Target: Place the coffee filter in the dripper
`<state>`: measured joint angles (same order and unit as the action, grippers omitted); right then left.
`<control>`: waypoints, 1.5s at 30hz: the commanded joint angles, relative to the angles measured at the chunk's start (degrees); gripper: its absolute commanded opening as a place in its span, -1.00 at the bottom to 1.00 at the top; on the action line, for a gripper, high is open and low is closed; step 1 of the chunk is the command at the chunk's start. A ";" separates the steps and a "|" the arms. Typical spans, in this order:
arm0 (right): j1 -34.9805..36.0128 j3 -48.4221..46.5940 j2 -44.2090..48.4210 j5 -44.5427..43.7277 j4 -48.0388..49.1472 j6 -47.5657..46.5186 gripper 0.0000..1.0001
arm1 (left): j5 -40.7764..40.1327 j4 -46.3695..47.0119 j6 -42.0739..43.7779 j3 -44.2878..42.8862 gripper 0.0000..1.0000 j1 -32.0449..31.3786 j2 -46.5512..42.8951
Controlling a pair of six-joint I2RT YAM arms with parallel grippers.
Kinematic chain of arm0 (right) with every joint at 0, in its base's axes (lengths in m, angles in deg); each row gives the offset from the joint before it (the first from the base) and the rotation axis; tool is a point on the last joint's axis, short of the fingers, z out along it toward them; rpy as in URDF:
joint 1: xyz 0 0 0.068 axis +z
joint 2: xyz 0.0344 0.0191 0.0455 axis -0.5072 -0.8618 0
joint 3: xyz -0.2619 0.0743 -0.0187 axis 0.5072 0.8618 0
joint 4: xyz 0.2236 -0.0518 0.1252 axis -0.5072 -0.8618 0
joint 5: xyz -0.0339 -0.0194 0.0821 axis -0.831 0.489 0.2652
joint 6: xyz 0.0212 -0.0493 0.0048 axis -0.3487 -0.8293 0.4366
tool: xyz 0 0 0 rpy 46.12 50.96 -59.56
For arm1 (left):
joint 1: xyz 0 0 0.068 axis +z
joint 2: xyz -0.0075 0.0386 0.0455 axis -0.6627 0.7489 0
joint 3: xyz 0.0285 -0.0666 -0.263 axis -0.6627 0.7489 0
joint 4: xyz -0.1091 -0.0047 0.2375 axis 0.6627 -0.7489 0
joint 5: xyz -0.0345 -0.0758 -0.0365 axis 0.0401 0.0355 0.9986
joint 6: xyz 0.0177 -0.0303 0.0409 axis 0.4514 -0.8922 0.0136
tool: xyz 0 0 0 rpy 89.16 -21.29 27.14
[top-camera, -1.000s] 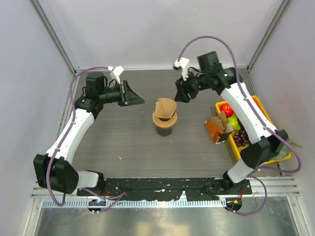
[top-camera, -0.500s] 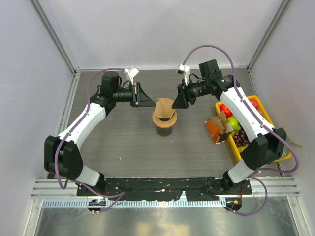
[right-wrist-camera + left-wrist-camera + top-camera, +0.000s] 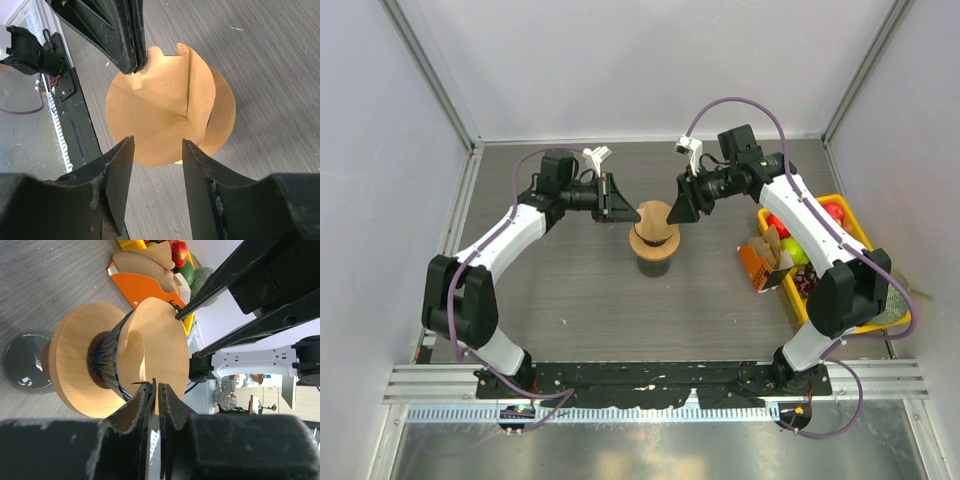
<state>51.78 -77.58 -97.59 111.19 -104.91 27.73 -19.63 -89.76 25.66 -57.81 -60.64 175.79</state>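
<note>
The dripper (image 3: pixel 107 357), a dark blue ribbed cone with a round wooden ring (image 3: pixel 70 365), sat on top of a dark glass jar (image 3: pixel 22 367) in the middle of the tabletop (image 3: pixel 570 290). The coffee filter (image 3: pixel 160 120) was in the cone, opened out, with its upper edge standing well above the ring and a fold line running down one side.

The left gripper (image 3: pixel 156 387) came in level from the left. Its jaws were pressed nearly together and pinched the filter's rim, which was creased a little at that spot. The right gripper (image 3: pixel 678 210) faced it from the other side of the dripper with its jaws spread apart and holding nothing. In the left wrist view, the tip of one finger was at the filter's far edge, but I could not tell whether it touched the paper.

To the right of the dripper, well apart from it, stood an orange box (image 3: pixel 758 266). It was open at the top, and more tan filters stuck out of it. The box was just beside a yellow tray (image 3: pixel 796 306). In the tray lay a red fruit (image 3: pixel 780 222), a green fruit (image 3: pixel 797 250) and a bunch of dark grapes (image 3: pixel 810 282). The right arm passed over the tray and hid part of it.
</note>
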 commanded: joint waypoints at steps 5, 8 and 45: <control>0.06 0.68 -0.33 -0.13 0.51 -0.92 -0.06 | 0.83 2.23 0.00 -2.35 -0.70 -0.20 1.19; 0.06 0.86 0.02 0.05 -0.36 -1.80 -0.08 | 0.92 1.96 0.17 -2.18 -0.70 -0.20 1.11; 1.29 -6.26 7.57 1.11 -0.72 -1.62 0.65 | -1.89 -13.39 16.33 -4.72 0.32 1.73 -15.06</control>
<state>52.87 -80.64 -95.03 113.01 -106.07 26.49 -20.18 -95.38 33.25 -58.73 -60.31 165.86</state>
